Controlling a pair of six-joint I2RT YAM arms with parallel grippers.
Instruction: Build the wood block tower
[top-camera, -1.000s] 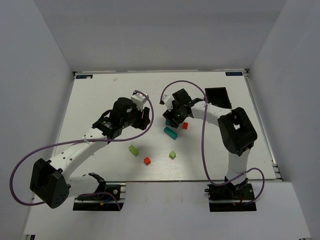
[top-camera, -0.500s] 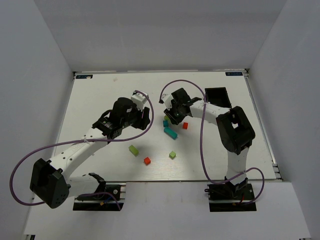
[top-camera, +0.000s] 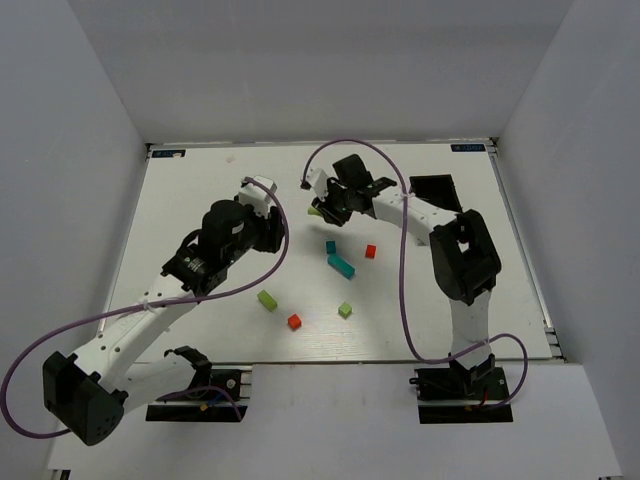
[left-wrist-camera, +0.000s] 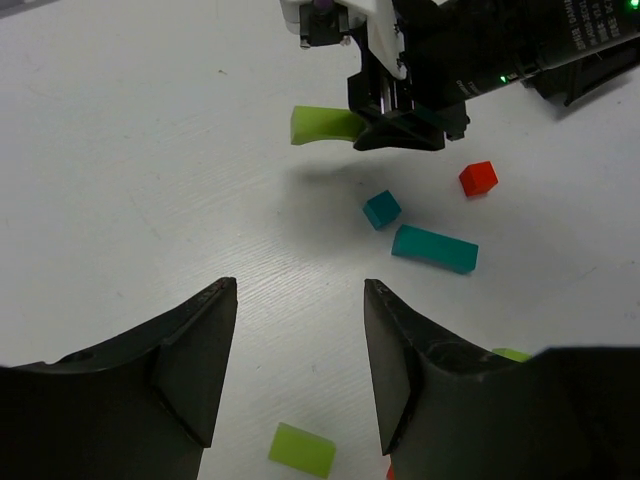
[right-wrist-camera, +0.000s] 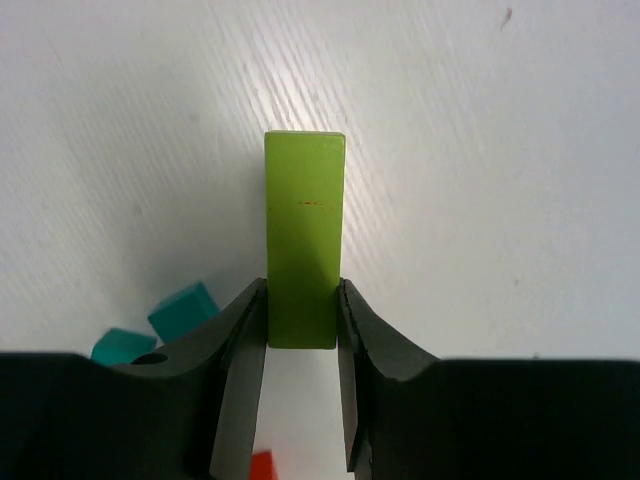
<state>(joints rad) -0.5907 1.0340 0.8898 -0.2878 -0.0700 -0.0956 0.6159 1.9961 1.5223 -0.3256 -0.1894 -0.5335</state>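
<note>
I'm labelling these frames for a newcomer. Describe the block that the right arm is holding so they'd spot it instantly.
On the white table, look at the far middle, where the right gripper is shut on one end of a long lime-green bar. The other lime-green blocks are short and lie loose toward the near edge.

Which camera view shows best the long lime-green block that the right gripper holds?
The right wrist view. There the lime-green block fills the middle, its long face clear, clamped in the right gripper. The left wrist view shows only one end sticking out of that gripper. The top view shows a tiny green sliver.
</note>
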